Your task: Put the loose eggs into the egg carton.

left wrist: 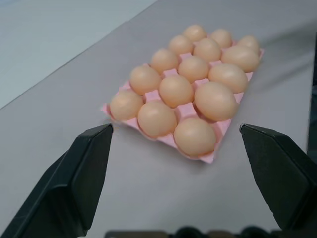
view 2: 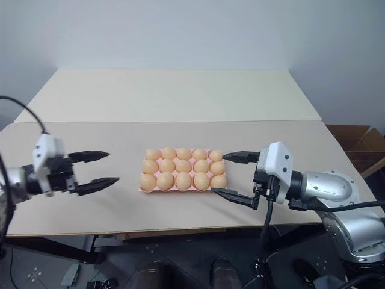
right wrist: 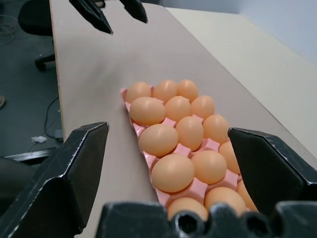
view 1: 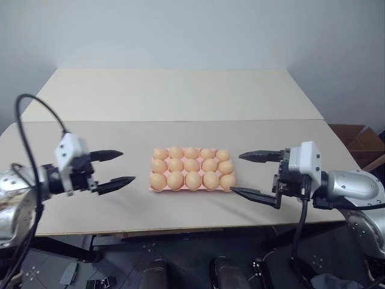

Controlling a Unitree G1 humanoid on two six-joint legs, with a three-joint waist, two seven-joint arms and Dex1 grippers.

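The pink egg carton [view 1: 154, 189] lies in the middle of the near table, and every cup holds a pale orange egg [view 1: 191, 165]. Loose eggs are out of view. My left gripper [view 1: 127, 167] hovers open and empty to the carton's left, a short gap away. On the other side my right gripper [view 1: 236, 173] is open and empty too, its fingertips close to the carton's right edge. The left wrist view looks between wide-spread fingers [left wrist: 84, 173] at the carton [left wrist: 210, 157]. The right wrist view shows the carton [right wrist: 195, 187] near its fingers [right wrist: 74, 173] and the left gripper [right wrist: 111, 14] beyond.
The grey table's front edge [view 1: 180, 227] runs just below both grippers. A second, lighter table [view 1: 180, 90] adjoins at the back. Cardboard boxes [view 1: 361, 141] stand off the right side. Bare tabletop lies to either side of the carton.
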